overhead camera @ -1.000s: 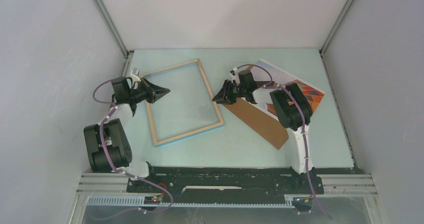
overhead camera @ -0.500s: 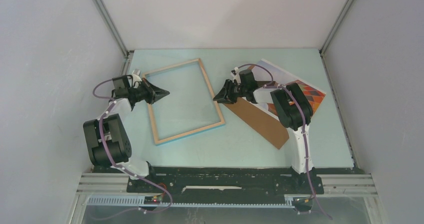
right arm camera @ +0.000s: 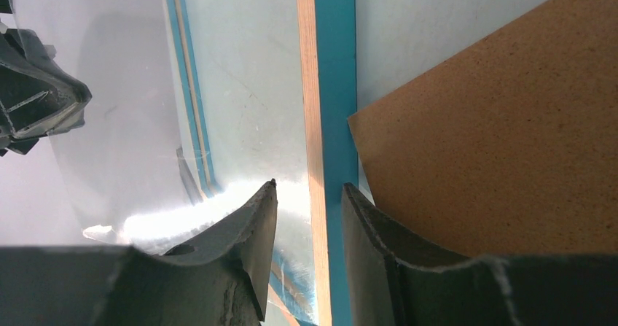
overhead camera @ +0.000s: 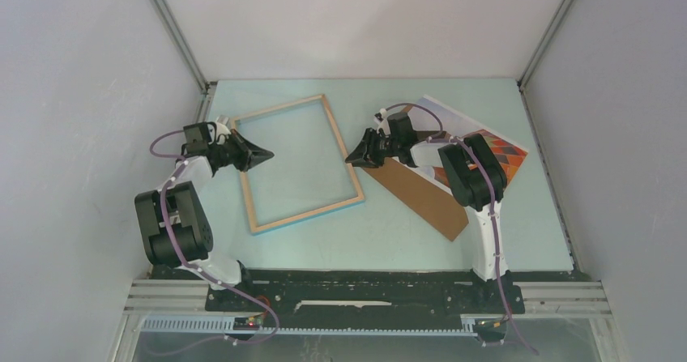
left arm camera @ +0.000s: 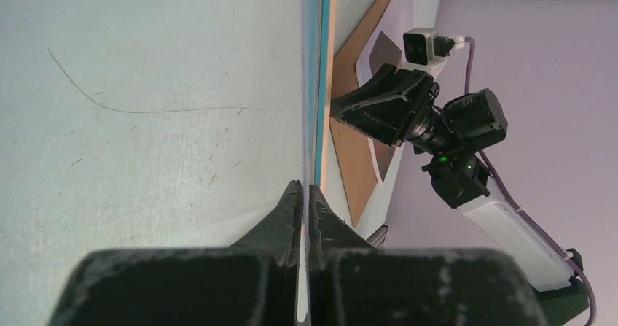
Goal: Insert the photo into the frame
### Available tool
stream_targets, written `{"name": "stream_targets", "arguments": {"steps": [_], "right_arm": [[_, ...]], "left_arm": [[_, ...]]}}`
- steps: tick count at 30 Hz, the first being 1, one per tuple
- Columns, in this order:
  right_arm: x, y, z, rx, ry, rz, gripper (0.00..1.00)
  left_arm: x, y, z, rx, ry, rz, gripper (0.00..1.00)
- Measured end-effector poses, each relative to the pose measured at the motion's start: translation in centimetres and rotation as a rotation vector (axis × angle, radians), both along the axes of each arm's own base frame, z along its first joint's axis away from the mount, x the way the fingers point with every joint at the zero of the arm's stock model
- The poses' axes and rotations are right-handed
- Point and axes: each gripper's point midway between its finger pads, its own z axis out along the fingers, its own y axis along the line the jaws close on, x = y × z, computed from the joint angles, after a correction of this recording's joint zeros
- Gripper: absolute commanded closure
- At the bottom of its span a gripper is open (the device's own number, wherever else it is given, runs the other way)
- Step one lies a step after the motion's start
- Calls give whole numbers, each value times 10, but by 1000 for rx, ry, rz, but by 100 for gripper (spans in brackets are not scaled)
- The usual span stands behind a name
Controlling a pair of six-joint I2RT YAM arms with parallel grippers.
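Setting: pale teal table [overhead camera: 364, 244] seen from above, boxed in by plain white walls [overhead camera: 364, 22].
Frame [overhead camera: 306, 216]: flat on the table, left of centre, light wood rails with a teal edge around a clear pane [overhead camera: 296, 163].
Left claw [left arm camera: 302, 189]: fingers pressed together, nothing between them, well above the pane just inside the frame's left rail.
Right claw [right arm camera: 310, 186]: fingers slightly parted, astride the frame's right rail, one finger over the pane and the other on the outer side; contact with the rail unclear.
Backing board [overhead camera: 421, 196]: brown, flat and slanted, one corner just beside the frame's right rail, close under the right claw.
Photo [overhead camera: 486, 135]: face up at the far right, white border and orange-red pattern showing, near edge lying on top of the backing board, apart from the frame.
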Motion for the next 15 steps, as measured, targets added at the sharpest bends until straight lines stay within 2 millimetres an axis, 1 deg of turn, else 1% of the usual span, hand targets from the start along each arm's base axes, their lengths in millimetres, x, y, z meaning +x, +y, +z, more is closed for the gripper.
{"name": "stream_targets", "arguments": {"steps": [7, 8, 11, 15], "right_arm": [[0, 0, 0, 0, 0, 0, 55], [0, 0, 0, 0, 0, 0, 55], [0, 0, 0, 0, 0, 0, 55], [0, 0, 0, 0, 0, 0, 55]], "left_arm": [[0, 1, -4, 8, 14, 6, 94], [0, 2, -5, 9, 16, 8, 92], [0, 2, -6, 12, 21, 11, 78], [0, 3, -7, 17, 27, 15, 67]]}}
